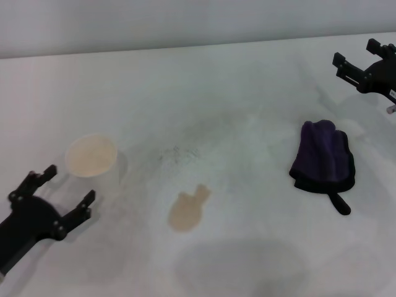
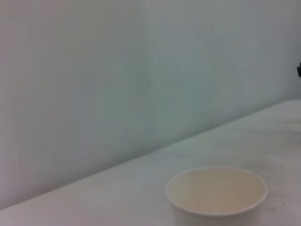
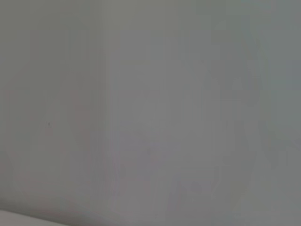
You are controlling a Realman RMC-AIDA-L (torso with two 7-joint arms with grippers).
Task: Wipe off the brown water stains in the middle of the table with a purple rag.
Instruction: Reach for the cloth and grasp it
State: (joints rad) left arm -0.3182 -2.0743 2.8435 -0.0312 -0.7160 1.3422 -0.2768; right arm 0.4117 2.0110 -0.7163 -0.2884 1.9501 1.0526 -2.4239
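Stains (image 1: 188,211) sit mid-table (image 1: 247,93); we see the purple rag (image 1: 323,158) untouched (right side); left gripper (image 1: 62,195) spread by the cup (image 1: 93,162); right gripper (image 1: 352,62) spread, well apart.

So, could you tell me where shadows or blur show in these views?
Head view: a soft grey shadow lies on the table near the stain, and the rag looks sharp. Left wrist view: the cup is soft-edged. Right wrist view: only featureless grey.
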